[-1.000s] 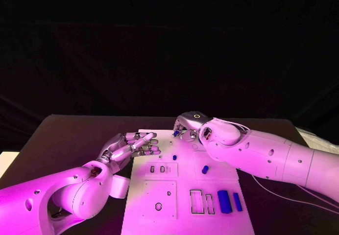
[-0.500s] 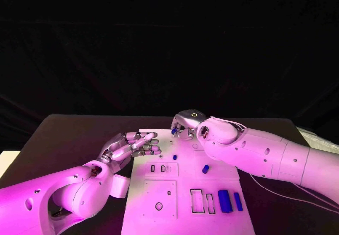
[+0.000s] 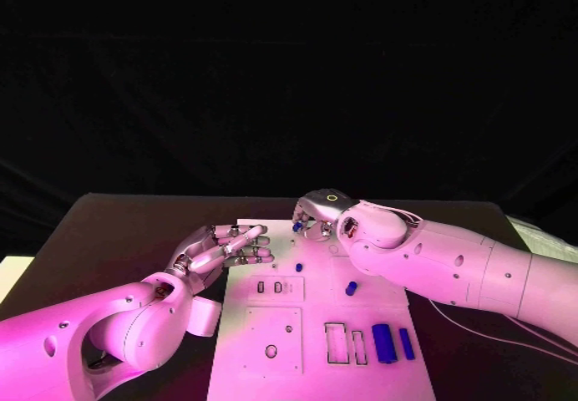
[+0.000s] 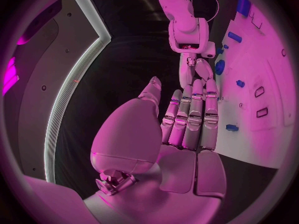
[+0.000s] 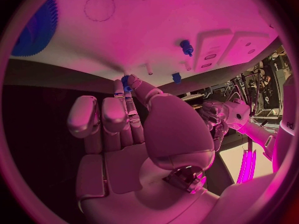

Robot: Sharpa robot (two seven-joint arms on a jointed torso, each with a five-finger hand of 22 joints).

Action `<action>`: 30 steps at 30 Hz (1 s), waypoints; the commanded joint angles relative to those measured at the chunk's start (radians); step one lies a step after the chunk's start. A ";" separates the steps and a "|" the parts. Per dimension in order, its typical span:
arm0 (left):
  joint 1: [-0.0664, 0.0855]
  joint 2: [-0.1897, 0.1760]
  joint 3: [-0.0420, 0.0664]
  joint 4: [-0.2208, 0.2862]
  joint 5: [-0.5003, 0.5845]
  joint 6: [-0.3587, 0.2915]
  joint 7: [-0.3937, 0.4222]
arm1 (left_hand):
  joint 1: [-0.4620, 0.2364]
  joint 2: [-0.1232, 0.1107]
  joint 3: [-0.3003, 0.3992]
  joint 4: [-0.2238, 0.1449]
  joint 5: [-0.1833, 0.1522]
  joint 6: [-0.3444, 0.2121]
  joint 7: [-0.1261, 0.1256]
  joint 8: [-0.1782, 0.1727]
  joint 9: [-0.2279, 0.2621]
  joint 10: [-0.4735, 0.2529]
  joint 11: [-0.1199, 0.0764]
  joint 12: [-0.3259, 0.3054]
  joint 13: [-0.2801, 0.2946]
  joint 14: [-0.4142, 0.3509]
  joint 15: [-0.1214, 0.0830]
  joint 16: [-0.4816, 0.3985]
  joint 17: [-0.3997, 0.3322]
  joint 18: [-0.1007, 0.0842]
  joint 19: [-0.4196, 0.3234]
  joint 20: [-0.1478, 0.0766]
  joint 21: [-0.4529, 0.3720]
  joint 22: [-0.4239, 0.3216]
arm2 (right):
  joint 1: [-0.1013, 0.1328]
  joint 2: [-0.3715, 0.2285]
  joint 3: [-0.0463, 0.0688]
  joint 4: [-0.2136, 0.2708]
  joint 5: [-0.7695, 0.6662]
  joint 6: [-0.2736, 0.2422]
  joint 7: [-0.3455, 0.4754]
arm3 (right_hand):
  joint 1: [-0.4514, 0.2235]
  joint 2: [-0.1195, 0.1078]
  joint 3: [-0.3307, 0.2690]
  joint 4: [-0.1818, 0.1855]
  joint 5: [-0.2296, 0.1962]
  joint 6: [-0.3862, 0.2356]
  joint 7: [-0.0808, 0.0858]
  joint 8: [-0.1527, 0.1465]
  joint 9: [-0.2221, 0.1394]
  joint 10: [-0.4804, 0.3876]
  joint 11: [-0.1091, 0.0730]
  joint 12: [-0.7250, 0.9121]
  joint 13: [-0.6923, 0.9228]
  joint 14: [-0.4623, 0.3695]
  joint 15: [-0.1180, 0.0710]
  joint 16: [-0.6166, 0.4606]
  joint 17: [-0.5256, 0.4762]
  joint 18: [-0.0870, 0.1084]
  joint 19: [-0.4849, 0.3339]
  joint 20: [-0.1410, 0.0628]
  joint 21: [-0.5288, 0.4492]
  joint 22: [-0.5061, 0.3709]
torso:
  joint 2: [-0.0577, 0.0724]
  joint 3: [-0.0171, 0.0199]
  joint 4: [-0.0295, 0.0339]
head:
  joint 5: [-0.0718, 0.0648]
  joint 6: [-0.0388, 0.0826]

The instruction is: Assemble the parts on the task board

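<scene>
Blue, a little part [image 3: 297, 226] is pinched in our right hand [image 3: 318, 219] over the far end of the white board [image 3: 316, 351], while our left hand [image 3: 229, 248] stays loose, holding nothing.

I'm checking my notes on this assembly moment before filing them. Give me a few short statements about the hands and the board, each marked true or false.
1. The right hand pinches a small blue part. True.
2. The left hand holds a blue part. False: it holds nothing, its fingers stretched out at the task board's edge.
3. Two long blue parts lie side by side near the board's near right corner. True.
4. The task board is black. False: it is white, on a black table.
</scene>
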 commanded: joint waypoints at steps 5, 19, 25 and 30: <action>0.001 0.001 0.001 -0.001 0.002 0.021 0.001 | 0.004 0.007 -0.001 -0.006 -0.004 -0.004 0.005 -0.007 -0.001 -0.002 0.003 -0.004 -0.001 0.005 0.005 -0.007 0.001 0.020 0.006 0.000 -0.005 -0.001 | -0.002 -0.005 -0.001 0.010 -0.015 0.018 0.005 | -0.003 -0.009 0.003 0.011 -0.002 0.004 0.000 0.002 0.017 -0.005 0.001 -0.005 -0.001 0.018 0.004 0.005 -0.002 -0.019 -0.003 0.007 0.006 0.001 | 0.002 -0.0003 0.0009 | -0.001 -0.003; 0.002 0.000 0.001 0.002 0.002 0.022 -0.001 | 0.004 0.007 -0.002 -0.007 -0.004 -0.004 0.005 -0.008 -0.001 -0.003 0.003 -0.005 -0.001 0.004 0.006 -0.008 0.002 0.019 0.006 0.000 -0.006 -0.002 | -0.002 0.004 -0.001 -0.004 -0.006 0.008 -0.006 | -0.015 -0.094 -0.023 0.040 -0.023 -0.211 0.043 -0.009 -0.008 -0.209 0.048 -0.007 -0.005 -0.025 0.042 -0.087 -0.136 0.004 -0.086 0.041 -0.057 -0.114 | 0.002 -0.0015 0.0029 | -0.005 -0.001; 0.002 -0.001 0.001 0.002 0.002 0.022 -0.003 | 0.004 0.007 -0.003 -0.008 -0.004 -0.005 0.006 -0.008 -0.001 -0.004 0.004 -0.006 -0.002 0.004 0.006 -0.009 0.002 0.019 0.006 0.000 -0.007 -0.002 | -0.002 -0.008 -0.001 0.011 -0.004 -0.001 -0.006 | 0.011 -0.095 -0.051 0.050 -0.019 -0.223 0.045 -0.004 -0.004 -0.243 0.051 0.003 -0.002 -0.027 0.044 -0.101 -0.157 0.007 -0.095 0.046 -0.068 -0.131 | 0.002 -0.0010 0.0025 | -0.006 -0.002; 0.002 -0.006 0.001 -0.001 0.002 0.024 -0.005 | 0.004 0.007 -0.003 -0.008 -0.004 -0.005 0.006 -0.008 -0.001 -0.004 0.004 -0.006 -0.002 0.004 0.006 -0.009 0.002 0.019 0.006 0.000 -0.007 -0.002 | -0.001 -0.080 0.000 0.085 0.019 -0.023 -0.008 | 0.020 -0.086 -0.061 0.063 -0.011 -0.196 0.041 0.001 -0.001 -0.205 0.045 0.023 0.001 -0.022 0.040 -0.096 -0.153 0.006 -0.088 0.045 -0.064 -0.125 | 0.002 -0.0004 0.0008 | -0.009 0.000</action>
